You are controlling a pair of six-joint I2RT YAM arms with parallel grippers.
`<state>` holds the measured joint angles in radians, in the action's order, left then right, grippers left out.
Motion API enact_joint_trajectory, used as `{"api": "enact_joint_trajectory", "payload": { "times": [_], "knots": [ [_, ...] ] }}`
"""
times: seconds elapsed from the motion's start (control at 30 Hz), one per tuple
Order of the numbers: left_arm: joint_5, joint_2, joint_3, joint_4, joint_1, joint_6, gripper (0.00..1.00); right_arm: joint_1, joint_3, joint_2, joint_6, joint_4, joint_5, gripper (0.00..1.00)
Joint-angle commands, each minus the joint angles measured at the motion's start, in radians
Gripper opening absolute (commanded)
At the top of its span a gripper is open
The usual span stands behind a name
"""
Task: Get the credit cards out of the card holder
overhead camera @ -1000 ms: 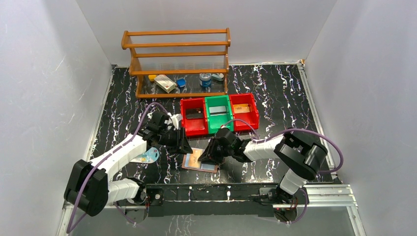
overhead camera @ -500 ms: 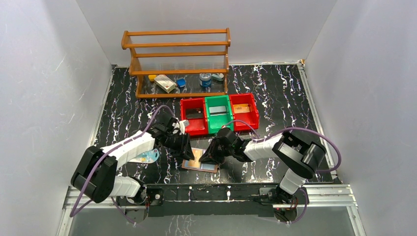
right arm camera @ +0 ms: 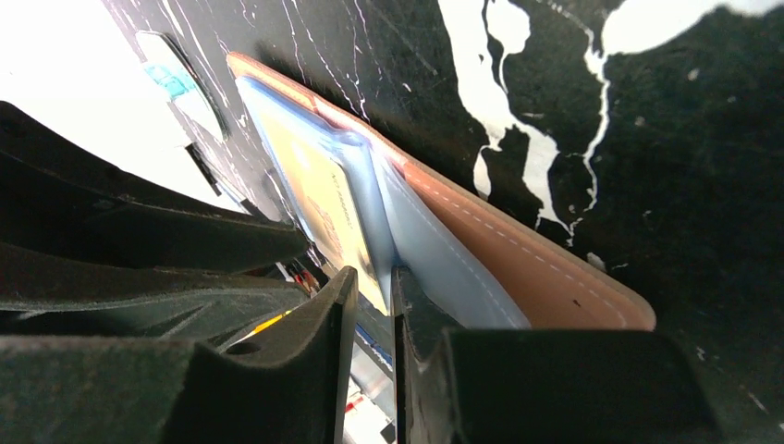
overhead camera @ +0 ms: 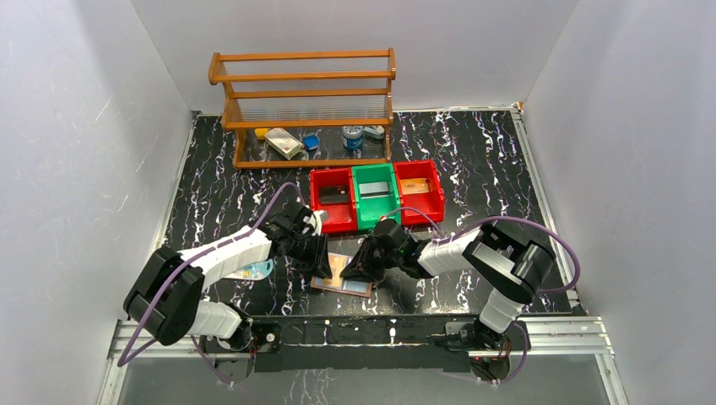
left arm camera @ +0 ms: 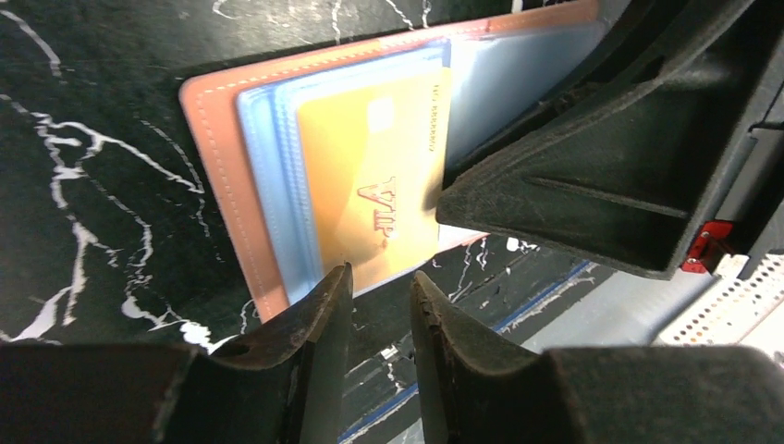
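Note:
The card holder [overhead camera: 355, 288] lies open on the black marble table, tan leather [left arm camera: 217, 157] with pale blue clear pockets. A yellow-gold credit card [left arm camera: 370, 176] marked VIP sits in a pocket leaf. My left gripper [left arm camera: 381, 277] hovers at that card's near edge, jaws narrowly open with nothing between them. My right gripper [right arm camera: 373, 275] comes in from the other side. Its jaws stand a small gap apart and straddle the corner of the leaf with the yellow-gold card [right arm camera: 324, 203]. One of its fingers [left arm camera: 573, 185] lies beside that card. A pale blue card [overhead camera: 253, 271] lies loose under my left arm.
Three small bins stand just behind the wallet: red [overhead camera: 332, 202], green [overhead camera: 376, 196], red [overhead camera: 420, 192], each holding something. A wooden rack [overhead camera: 304, 105] with small items is at the back. The metal rail [overhead camera: 422, 325] runs along the near edge.
My left gripper has moved right and down to the wallet's left half. Both grippers have narrowed. The right gripper and the wallet stayed nearly in place.

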<state>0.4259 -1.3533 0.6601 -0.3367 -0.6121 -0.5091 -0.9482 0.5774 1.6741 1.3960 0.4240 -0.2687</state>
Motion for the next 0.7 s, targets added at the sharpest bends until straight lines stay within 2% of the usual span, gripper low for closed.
{"api": "enact_joint_trajectory", "payload": {
  "times": [0.0, 0.17, 0.33, 0.53, 0.67],
  "knots": [
    [-0.073, 0.051, 0.01, -0.045, -0.006, 0.011, 0.3, 0.006, -0.005, 0.003, 0.008, 0.01, -0.004, 0.29],
    [-0.08, 0.026, 0.033, -0.05, -0.004, 0.031, 0.32, 0.008, -0.011, -0.007, 0.006, 0.003, 0.005, 0.29],
    [-0.027, -0.056, 0.046, -0.062, -0.006, 0.063, 0.28, 0.008, -0.013, -0.004, 0.006, 0.032, -0.002, 0.29],
    [-0.021, -0.065, 0.017, -0.062, -0.018, 0.064, 0.27, 0.008, -0.014, 0.004, 0.003, 0.079, -0.019, 0.28],
    [-0.03, -0.053, -0.006, -0.062, -0.023, 0.06, 0.25, 0.008, -0.011, 0.0, 0.0, 0.069, -0.016, 0.19]
  ]
}}
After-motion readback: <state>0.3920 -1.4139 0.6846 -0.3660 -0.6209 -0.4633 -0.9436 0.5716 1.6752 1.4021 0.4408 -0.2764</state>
